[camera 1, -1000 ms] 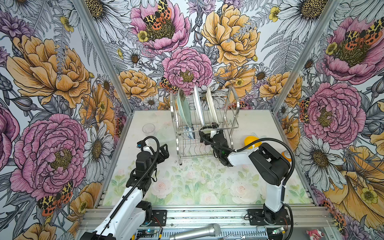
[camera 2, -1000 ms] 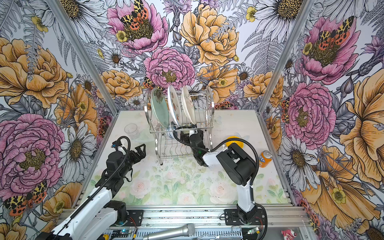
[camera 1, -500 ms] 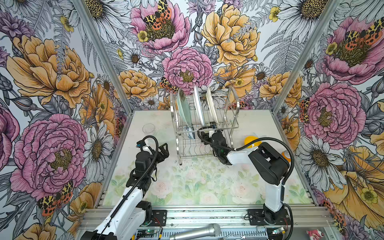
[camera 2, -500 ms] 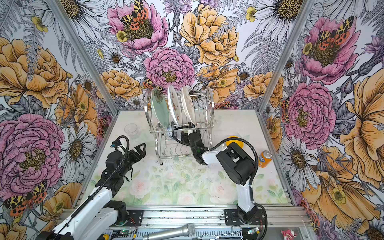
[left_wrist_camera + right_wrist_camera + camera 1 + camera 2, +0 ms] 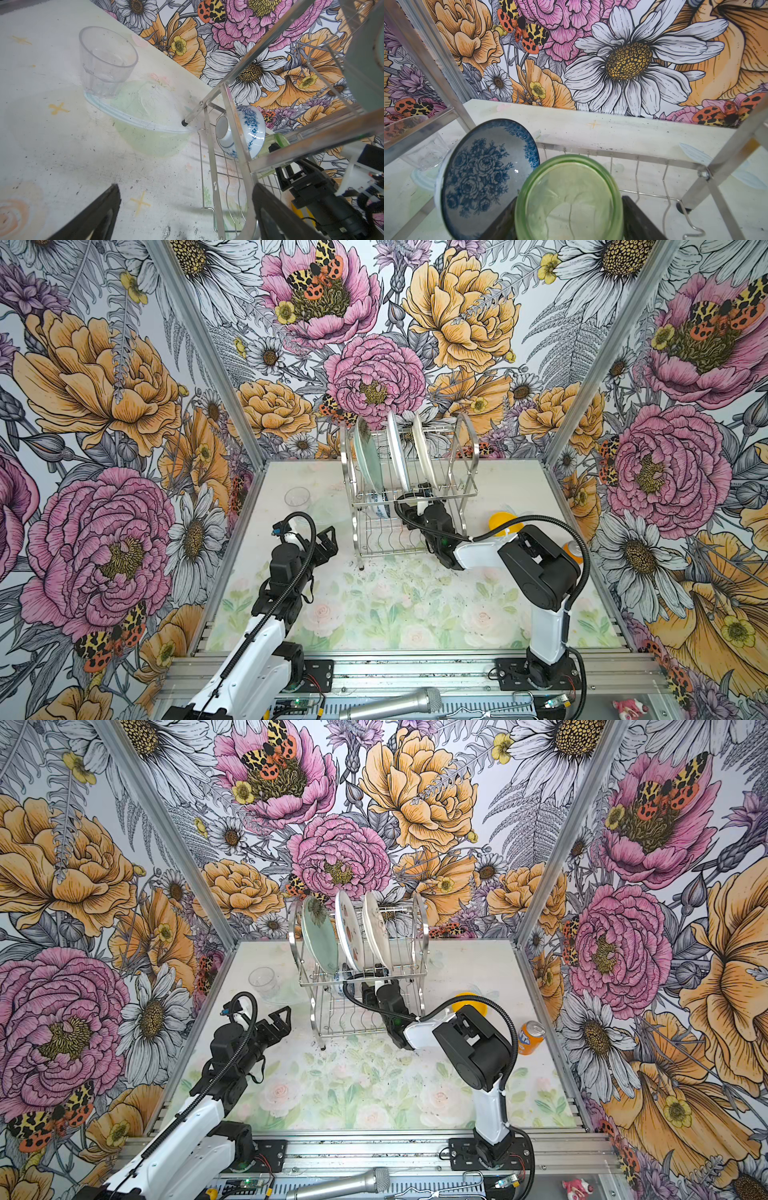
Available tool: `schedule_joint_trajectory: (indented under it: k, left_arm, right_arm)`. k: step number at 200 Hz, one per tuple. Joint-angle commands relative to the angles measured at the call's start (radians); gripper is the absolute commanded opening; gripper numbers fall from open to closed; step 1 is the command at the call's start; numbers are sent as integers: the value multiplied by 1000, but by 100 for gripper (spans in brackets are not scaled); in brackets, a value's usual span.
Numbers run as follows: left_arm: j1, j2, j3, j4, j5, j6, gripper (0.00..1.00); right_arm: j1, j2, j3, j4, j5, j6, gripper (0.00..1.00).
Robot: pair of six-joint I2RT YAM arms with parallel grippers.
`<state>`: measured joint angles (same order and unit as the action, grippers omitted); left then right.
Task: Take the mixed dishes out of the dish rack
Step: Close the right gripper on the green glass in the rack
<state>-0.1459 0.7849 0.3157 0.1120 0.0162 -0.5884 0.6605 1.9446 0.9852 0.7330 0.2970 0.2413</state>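
Observation:
The dish rack (image 5: 467, 456) (image 5: 419, 928) stands at the back of the table. Its upper shelf holds a pale green plate (image 5: 368, 460), a white plate (image 5: 397, 452) and a cream plate (image 5: 424, 452), all on edge. On the lower tier a blue-and-white bowl (image 5: 483, 176) (image 5: 249, 128) leans beside a green tumbler (image 5: 569, 199). My right gripper (image 5: 568, 207) (image 5: 415, 506) reaches into the lower tier, shut on the tumbler with a finger on each side. My left gripper (image 5: 187, 191) (image 5: 328, 539) hangs open and empty left of the rack. A clear glass (image 5: 106, 62) (image 5: 297, 497) stands on the table.
A yellow bowl (image 5: 500, 520) sits on the table right of the rack, and an orange soda can (image 5: 530, 1038) stands near the right wall. The rack's front leg (image 5: 214, 166) is close to my left gripper. The floral table (image 5: 395, 605) stretches in front.
My right gripper's jaws have closed in on the green tumbler inside the lower tier. The left arm has hardly moved.

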Motion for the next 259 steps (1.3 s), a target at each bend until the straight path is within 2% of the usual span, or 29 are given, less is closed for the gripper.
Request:
schedule_joint_trajectory:
  k: [1, 70, 108, 173, 207, 219, 259]
  left_arm:
    - [7, -13, -18, 8, 1, -11, 99]
    - [6, -25, -17, -15, -16, 11, 99]
    - [-1, -90, 22, -116, -34, 29, 99]
    - [-45, -182, 43, -211, -61, 12, 99]
    - [-79, -244, 74, -292, -60, -21, 99]
    - [-98, -274, 77, -319, -72, -40, 99]
    - [-141, -353, 70, -343, -88, -88, 99]
  right_arm:
    - [10, -59, -17, 30, -9, 8, 65]
    - [43, -146, -133, 51, 36, -6, 63]
    - [61, -229, -210, 50, 53, -7, 62]
    - [100, -283, -304, 88, 77, 19, 61]
    - [127, -339, -334, 76, 108, -8, 60]
    - [170, -368, -345, 74, 124, -19, 59]
    - [193, -442, -389, 69, 143, -17, 59]
